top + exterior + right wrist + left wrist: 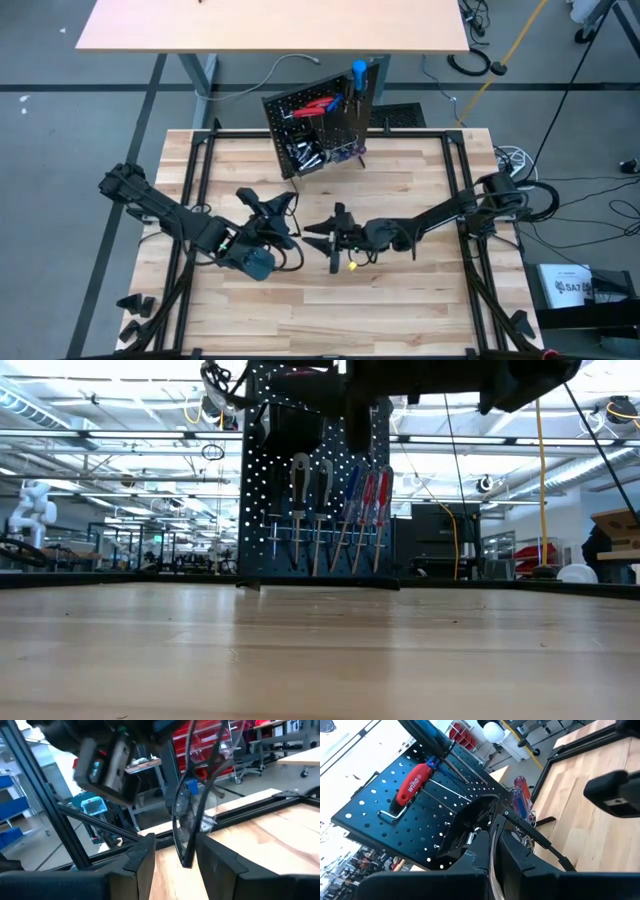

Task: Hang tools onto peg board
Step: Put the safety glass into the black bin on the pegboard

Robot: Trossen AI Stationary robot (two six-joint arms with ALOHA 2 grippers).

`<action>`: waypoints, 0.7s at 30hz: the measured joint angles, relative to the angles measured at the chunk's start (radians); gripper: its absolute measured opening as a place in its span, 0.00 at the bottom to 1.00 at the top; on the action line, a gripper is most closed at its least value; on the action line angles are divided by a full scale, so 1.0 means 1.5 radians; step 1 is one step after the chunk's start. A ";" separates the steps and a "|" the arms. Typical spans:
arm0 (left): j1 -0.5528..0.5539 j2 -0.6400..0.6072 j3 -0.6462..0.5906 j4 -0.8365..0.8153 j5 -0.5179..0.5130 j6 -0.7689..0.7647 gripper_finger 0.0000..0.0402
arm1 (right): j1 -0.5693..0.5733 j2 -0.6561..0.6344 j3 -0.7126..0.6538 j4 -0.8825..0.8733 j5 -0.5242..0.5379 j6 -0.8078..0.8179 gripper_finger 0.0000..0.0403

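Note:
The black peg board (320, 122) stands upright at the table's far middle. It carries red-handled pliers (320, 105), a blue handle (358, 72), a red-handled hex key (412, 782) on a hook, and a row of screwdrivers (340, 520) hanging from a rail. A pair of clear safety glasses (192, 815) with thin dark arms sits between my two grippers at mid-table. My left gripper (495, 860) is shut on them. My right gripper (176, 862) is open, and the glasses' lower edge stands between its fingers with table showing on one side. My left gripper pinches the glasses' thin curved lens edge (492, 845) between its two fingers. One dark temple arm (535, 835) sticks out past the fingers toward the peg board. The glasses are held clear of the table.
A small yellow item (352, 267) is attached to the right gripper's wiring. A black frame rail (455, 190) borders the work area. A second tan table (270, 25) stands beyond the peg board. Bare wood (400, 310) lies toward the near edge.

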 joint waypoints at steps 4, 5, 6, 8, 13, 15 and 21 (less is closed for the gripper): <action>-0.001 0.000 0.000 0.002 0.000 0.000 0.04 | -0.005 0.013 0.000 -0.006 0.019 0.005 0.33; -0.001 0.000 0.000 0.004 0.000 0.000 0.04 | -0.005 0.013 0.000 -0.009 0.024 0.005 0.33; -0.001 0.000 0.000 0.006 0.001 0.000 0.04 | -0.006 0.013 0.000 -0.009 0.029 0.005 0.34; -0.001 0.000 0.000 0.010 0.002 0.000 0.04 | -0.006 0.012 0.000 -0.009 0.032 0.005 0.37; 0.002 0.000 0.000 0.021 0.005 0.000 0.04 | -0.008 0.012 0.000 -0.011 0.032 0.018 0.45; 0.002 0.000 0.000 0.033 0.005 0.000 0.04 | -0.009 0.012 0.000 -0.013 0.029 0.025 0.47; 0.006 0.000 0.000 0.062 0.005 0.000 0.04 | -0.009 0.012 0.000 -0.010 0.030 0.030 0.49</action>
